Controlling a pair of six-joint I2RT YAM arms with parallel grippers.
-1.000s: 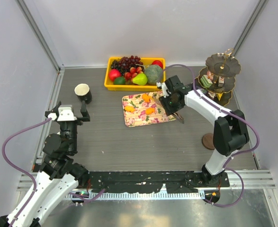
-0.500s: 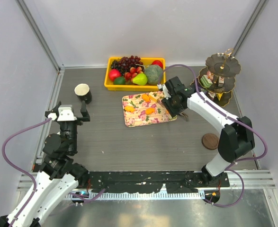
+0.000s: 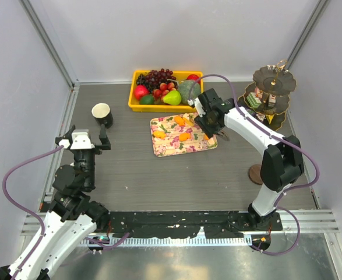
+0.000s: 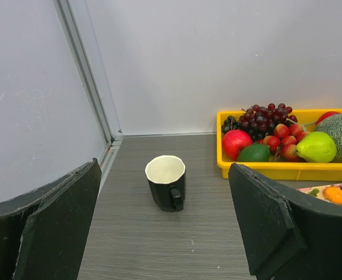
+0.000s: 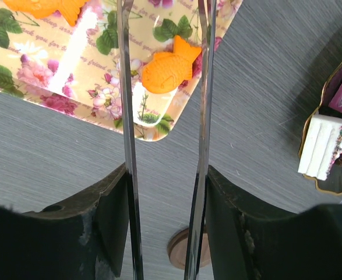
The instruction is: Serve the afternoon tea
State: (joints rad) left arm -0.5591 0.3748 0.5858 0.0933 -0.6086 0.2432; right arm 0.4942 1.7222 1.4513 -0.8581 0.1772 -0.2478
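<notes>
My right gripper (image 3: pixel 210 118) is shut on metal tongs (image 5: pixel 124 87) and hovers over the right edge of the floral tray. In the right wrist view (image 5: pixel 165 192) the two tong blades stand apart on either side of an orange fish-shaped pastry (image 5: pixel 168 65). Other orange pastries (image 3: pixel 159 133) lie on the tray. The dark gold-rimmed three-tier stand (image 3: pixel 271 93) at the far right holds multicoloured cake pieces (image 3: pixel 255 100). My left gripper (image 3: pixel 86 140) is open and empty, its jaws wide (image 4: pixel 165 224), short of the upright black cup (image 4: pixel 166 182), also in the top view (image 3: pixel 102 114).
A floral rectangular tray (image 3: pixel 169 149) lies mid-table. A yellow bin (image 3: pixel 134 105) of grapes, pear, apples and melon stands behind it. A brown round coaster (image 3: pixel 256 173) lies near the right arm. Grey walls and a metal rail (image 3: pixel 66 125) close in the left side.
My right gripper with the tongs has shifted a little upward, staying near the tray's right edge. The left arm and the cup have not moved.
</notes>
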